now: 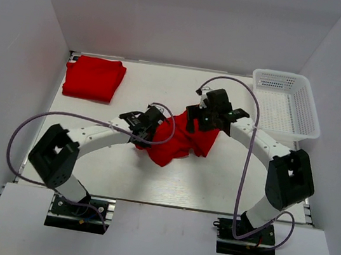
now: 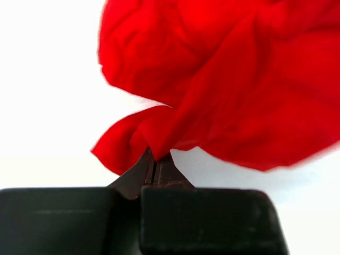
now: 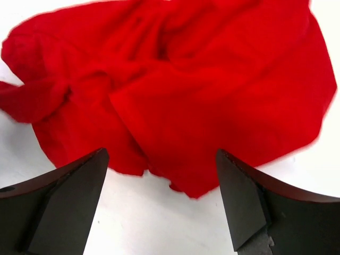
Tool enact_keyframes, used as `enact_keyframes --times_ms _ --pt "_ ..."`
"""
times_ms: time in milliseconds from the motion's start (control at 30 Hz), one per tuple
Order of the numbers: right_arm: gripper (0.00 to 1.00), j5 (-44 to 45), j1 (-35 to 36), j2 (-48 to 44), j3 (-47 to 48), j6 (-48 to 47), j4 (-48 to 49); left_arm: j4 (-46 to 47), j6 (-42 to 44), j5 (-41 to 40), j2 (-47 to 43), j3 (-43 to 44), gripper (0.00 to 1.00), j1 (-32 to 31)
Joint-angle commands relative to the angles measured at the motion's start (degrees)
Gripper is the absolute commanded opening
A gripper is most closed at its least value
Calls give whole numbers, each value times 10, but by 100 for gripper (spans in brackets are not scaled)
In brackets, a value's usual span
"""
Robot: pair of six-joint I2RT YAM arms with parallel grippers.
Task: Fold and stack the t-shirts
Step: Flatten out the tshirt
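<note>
Pinching a fold of the crumpled t-shirt [image 2: 223, 79] lying mid-way on the counter [image 1: 112, 173], your left gripper [image 2: 154, 159] is clenched on it. The right gripper [image 3: 161, 159] hangs spread above. Soft and limp, it probably wants a hem-edge hold.

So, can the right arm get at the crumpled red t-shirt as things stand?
Probably yes. The right gripper hangs open over the crumpled t-shirt with nothing between them; the left gripper pinches only its left edge.
</note>
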Motion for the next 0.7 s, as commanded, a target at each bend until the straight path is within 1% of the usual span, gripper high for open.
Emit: enact_keyframes --times_ms 0,100,133,167,200,300,367,433,500,533,567,600,667 --pt "87 10 20 24 41 -43 13 27 -4 -7 -83 -13 0 6" --pt "85 11 38 40 45 -69 17 27 5 0 -102 -13 0 6" --pt "85 30 49 52 48 -74 21 16 13 -5 -109 -7 0 6" --pt "85 30 49 52 48 -74 21 16 13 -5 -109 -7 0 6" --pt "85 62 50 62 50 -74 21 8 13 -5 -109 -2 0 6" --pt "85 88 59 81 61 -78 12 -5 7 -10 -109 -2 0 6" --pt "82 114 62 89 70 -76 7 -5 2 -10 -109 -2 0 6" --pt "81 129 63 99 76 -76 4 -5 2 -10 -109 -2 0 6" --pt "77 138 65 107 79 -73 4 -10 2 -10 -114 -2 0 6" --pt "77 163 64 107 78 -64 4 -10 2 -10 -114 -2 0 6" --pt "72 172 64 110 78 -61 6 -10 -3 -10 -114 -2 0 6" --pt "61 190 64 109 77 -57 10 -15 -3 -10 -119 -2 0 6" --pt "43 198 61 111 76 -52 19 -15 -3 -16 -119 -2 0 6"
